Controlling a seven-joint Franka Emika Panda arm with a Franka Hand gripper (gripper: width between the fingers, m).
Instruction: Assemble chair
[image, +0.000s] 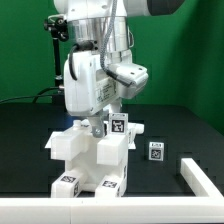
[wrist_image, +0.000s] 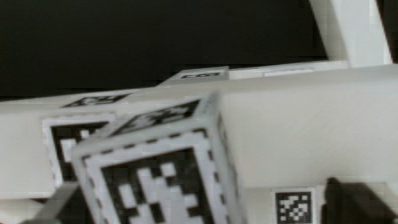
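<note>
One white chair (image: 92, 155), partly built, sits under your arm on the black table (image: 30, 140).

From the exterior view's left you see its blocky tagged pieces stacked near the front edge, then the gripper (image: 113, 120) down at a tagged block (image: 117, 126) on top; the fingers are more than half open. Further right a small tagged piece (image: 156, 150) lies apart, then the white border rail (image: 200, 180). Your wrist view shows the tagged block (wrist_image: 160, 165) at lower left.
</note>
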